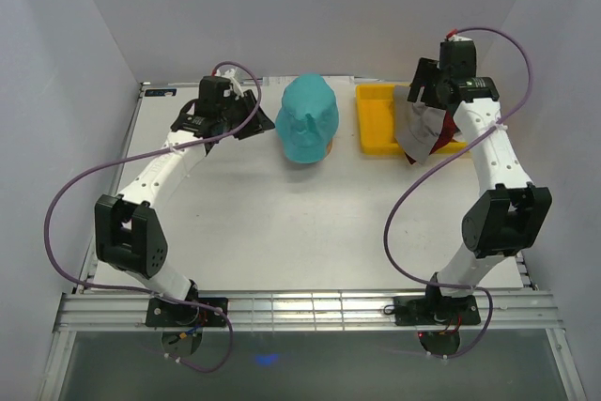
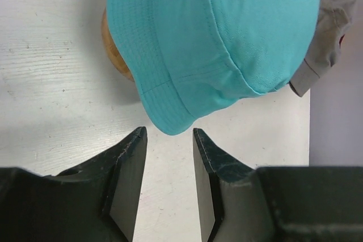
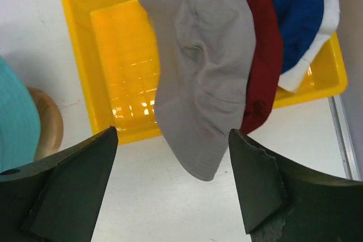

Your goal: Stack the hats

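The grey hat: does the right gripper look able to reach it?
Probably yes. The right gripper hangs open above the grey hat, which lies topmost, draped over the rim of the yellow tray, with nothing covering it.

The teal hat [image 2: 227, 38] and grey hat [image 3: 204, 72] are matt woven cloth. The stand [image 2: 116, 55] is smooth wood, the tray [image 3: 122, 66] glossy plastic, the desk [image 2: 57, 83] matt and faintly grainy.
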You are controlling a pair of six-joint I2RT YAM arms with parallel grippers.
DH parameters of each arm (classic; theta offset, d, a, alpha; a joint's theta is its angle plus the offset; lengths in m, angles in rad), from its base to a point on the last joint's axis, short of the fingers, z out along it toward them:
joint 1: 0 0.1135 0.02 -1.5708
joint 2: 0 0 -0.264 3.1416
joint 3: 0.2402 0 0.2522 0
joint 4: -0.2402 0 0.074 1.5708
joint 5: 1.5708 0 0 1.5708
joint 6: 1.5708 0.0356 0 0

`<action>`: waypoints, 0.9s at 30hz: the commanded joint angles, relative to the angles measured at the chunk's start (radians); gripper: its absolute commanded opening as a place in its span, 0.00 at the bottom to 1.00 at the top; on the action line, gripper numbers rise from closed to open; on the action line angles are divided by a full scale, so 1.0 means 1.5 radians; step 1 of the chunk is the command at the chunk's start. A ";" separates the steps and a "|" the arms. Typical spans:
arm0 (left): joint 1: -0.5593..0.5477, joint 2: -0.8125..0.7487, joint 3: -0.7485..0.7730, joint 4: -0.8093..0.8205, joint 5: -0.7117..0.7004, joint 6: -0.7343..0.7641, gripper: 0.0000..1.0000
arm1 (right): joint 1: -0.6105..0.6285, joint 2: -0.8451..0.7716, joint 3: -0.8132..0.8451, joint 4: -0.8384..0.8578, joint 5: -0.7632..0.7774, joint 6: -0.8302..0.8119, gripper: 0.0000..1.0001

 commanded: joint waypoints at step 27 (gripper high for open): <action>0.001 -0.095 0.022 -0.020 0.034 0.012 0.51 | -0.070 0.238 0.159 -0.086 0.044 0.007 0.37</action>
